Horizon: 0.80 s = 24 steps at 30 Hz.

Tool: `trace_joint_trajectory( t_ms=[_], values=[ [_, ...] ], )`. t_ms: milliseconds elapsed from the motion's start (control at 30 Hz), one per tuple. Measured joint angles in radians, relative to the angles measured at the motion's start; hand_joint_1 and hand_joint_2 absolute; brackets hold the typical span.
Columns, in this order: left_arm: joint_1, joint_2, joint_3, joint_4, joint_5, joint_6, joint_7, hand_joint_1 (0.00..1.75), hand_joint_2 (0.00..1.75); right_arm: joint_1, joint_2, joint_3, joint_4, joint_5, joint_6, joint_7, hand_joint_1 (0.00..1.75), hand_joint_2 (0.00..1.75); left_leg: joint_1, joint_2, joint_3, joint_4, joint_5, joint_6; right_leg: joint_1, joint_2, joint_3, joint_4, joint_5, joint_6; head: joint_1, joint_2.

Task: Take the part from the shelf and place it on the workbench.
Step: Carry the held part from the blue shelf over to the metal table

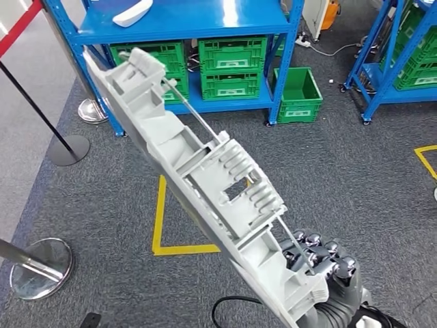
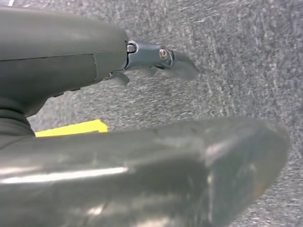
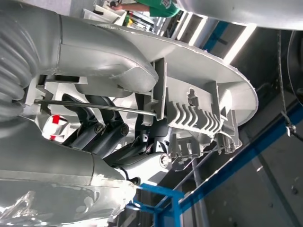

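The part (image 1: 206, 171) is a long grey plastic moulding with ribs and a thin metal rod. It slants up from lower right to upper left across the head view. My right hand (image 1: 322, 263) grips its lower end, dark fingers wrapped over the edge. In the right wrist view the thumb and fingers (image 3: 107, 135) clamp the part (image 3: 200, 94) from both sides. My left hand (image 2: 64, 56) hangs over grey carpet with a finger (image 2: 157, 54) stretched out and nothing in it.
A blue shelf (image 1: 190, 20) stands ahead with green crates (image 1: 232, 65) below and a white piece (image 1: 133, 12) on top. One green crate (image 1: 299, 92) sits on the floor. Stanchion bases (image 1: 69, 149) (image 1: 41, 268) are at left, another blue rack (image 1: 397, 61) at right, and yellow tape (image 1: 160, 225) marks the carpet.
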Motion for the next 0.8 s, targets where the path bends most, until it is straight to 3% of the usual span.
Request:
trace_joint_trajectory(
  t_ms=[67,100,133,167,233,267,300,333,400,467,500,567,600,633,667,733,767,800],
  values=[
    [0.0,-0.003,0.0,0.001,0.0,-0.001,0.0,0.0,0.0,-0.006,0.0,0.0,0.003,-0.002,0.002,0.002,1.75,1.75,-0.001,0.0,-0.008,-0.019,0.004,0.013,-0.002,-0.001,-0.012,-0.001,0.02,0.01,0.0,0.0],
    [0.003,-0.005,0.0,0.002,0.0,-0.002,0.0,0.0,0.0,-0.006,0.0,0.0,0.005,-0.003,0.004,0.003,1.75,1.75,0.0,0.002,-0.016,-0.018,0.014,0.019,-0.004,-0.001,-0.018,0.006,0.008,0.017,0.001,0.0],
    [0.005,-0.007,0.0,0.002,0.0,-0.003,0.001,0.0,0.0,-0.006,0.0,-0.001,0.007,-0.004,0.006,0.003,1.75,1.75,0.001,0.004,-0.024,-0.018,0.024,0.026,-0.005,-0.001,-0.027,0.032,-0.025,0.024,0.002,0.0],
    [0.007,-0.008,0.0,0.003,0.0,-0.003,0.001,0.0,0.0,-0.007,0.0,-0.001,0.008,-0.005,0.008,0.004,1.75,1.75,0.003,0.006,-0.033,-0.018,0.036,0.031,-0.008,-0.001,-0.039,0.079,-0.075,0.03,0.004,0.0],
    [0.006,-0.009,0.0,0.003,0.0,-0.004,0.002,0.0,0.0,-0.009,0.0,-0.002,0.012,-0.006,0.01,0.004,1.75,1.75,0.002,0.006,-0.058,-0.018,0.059,0.036,-0.01,-0.001,-0.066,0.214,-0.176,0.04,0.006,0.0],
    [0.006,-0.011,0.0,0.003,0.0,-0.004,0.002,0.0,0.0,-0.009,0.0,-0.002,0.014,-0.006,0.01,0.005,1.75,1.75,0.002,0.006,-0.074,-0.017,0.071,0.036,-0.011,-0.001,-0.071,0.27,-0.197,0.043,0.007,0.0],
    [0.006,-0.012,0.0,0.003,0.0,-0.004,0.002,0.0,0.0,-0.009,0.0,-0.003,0.015,-0.006,0.01,0.005,1.75,1.75,0.002,0.006,-0.09,-0.016,0.084,0.034,-0.011,-0.001,-0.063,0.299,-0.192,0.044,0.007,0.0],
    [0.007,-0.014,0.0,0.003,0.0,-0.004,0.002,0.0,0.0,-0.009,0.0,-0.003,0.017,-0.007,0.01,0.005,1.75,1.75,0.003,0.006,-0.107,-0.014,0.096,0.032,-0.011,-0.001,-0.039,0.294,-0.168,0.044,0.007,0.0],
    [0.007,-0.019,0.0,0.003,0.0,-0.004,0.002,0.0,0.0,-0.012,0.0,-0.004,0.019,-0.007,0.011,0.007,1.75,1.75,0.002,0.006,-0.137,-0.009,0.118,0.024,-0.011,-0.001,0.062,0.186,-0.131,0.043,0.006,0.0],
    [0.007,-0.022,0.0,0.003,0.0,-0.004,0.002,0.0,0.0,-0.016,0.0,-0.005,0.02,-0.008,0.012,0.009,1.75,1.75,0.0,0.005,-0.156,0.001,0.134,0.015,-0.01,0.001,0.164,0.044,-0.151,0.035,0.005,0.0],
    [0.007,-0.022,0.0,0.002,0.0,-0.004,0.002,0.0,0.0,-0.018,0.001,-0.006,0.021,-0.008,0.013,0.01,1.75,1.75,-0.001,0.004,-0.161,0.004,0.141,0.01,-0.008,0.002,0.186,0.005,-0.166,0.029,0.005,0.0],
    [0.008,-0.022,0.0,0.002,0.0,-0.004,0.002,0.0,0.0,-0.019,0.002,-0.007,0.021,-0.01,0.014,0.01,1.75,1.75,0.0,0.004,-0.166,0.005,0.155,0.001,-0.006,0.003,0.181,-0.005,-0.166,0.013,0.004,0.0],
    [0.008,-0.022,0.0,0.003,0.0,-0.005,0.002,0.0,0.0,-0.019,0.002,-0.008,0.021,-0.01,0.014,0.01,1.75,1.75,0.001,0.004,-0.171,0.008,0.149,-0.004,-0.007,0.002,0.173,-0.005,-0.159,0.004,0.005,0.0],
    [0.01,-0.023,0.001,0.003,0.0,-0.005,0.002,0.0,0.0,-0.02,0.003,-0.008,0.022,-0.01,0.015,0.01,1.75,1.75,0.002,0.003,-0.18,0.025,0.123,-0.009,-0.008,0.001,0.163,-0.005,-0.149,-0.005,0.003,0.0],
    [0.011,-0.025,0.001,0.003,-0.001,-0.006,0.002,0.0,0.0,-0.021,0.004,-0.008,0.022,-0.009,0.015,0.011,1.75,1.75,0.003,0.003,-0.194,0.061,0.08,-0.014,-0.009,0.0,0.152,-0.006,-0.136,-0.013,0.001,0.0],
    [0.011,-0.027,0.0,0.003,-0.001,-0.007,0.002,0.0,0.0,-0.022,0.006,-0.008,0.022,-0.009,0.016,0.012,1.75,1.75,0.004,0.003,-0.233,0.187,-0.027,-0.021,-0.009,-0.001,0.124,-0.005,-0.111,-0.02,-0.002,0.0],
    [0.01,-0.027,0.0,0.002,-0.001,-0.007,0.002,0.0,0.0,-0.022,0.007,-0.008,0.022,-0.008,0.016,0.012,1.75,1.75,0.004,0.003,-0.248,0.251,-0.058,-0.023,-0.009,0.0,0.109,-0.004,-0.099,-0.02,-0.002,0.0],
    [0.01,-0.028,0.0,0.003,-0.001,-0.007,0.002,0.0,0.0,-0.022,0.008,-0.008,0.022,-0.008,0.016,0.013,1.75,1.75,0.004,0.003,-0.252,0.295,-0.065,-0.023,-0.008,0.0,0.094,-0.003,-0.087,-0.019,-0.002,0.0]
  ],
)
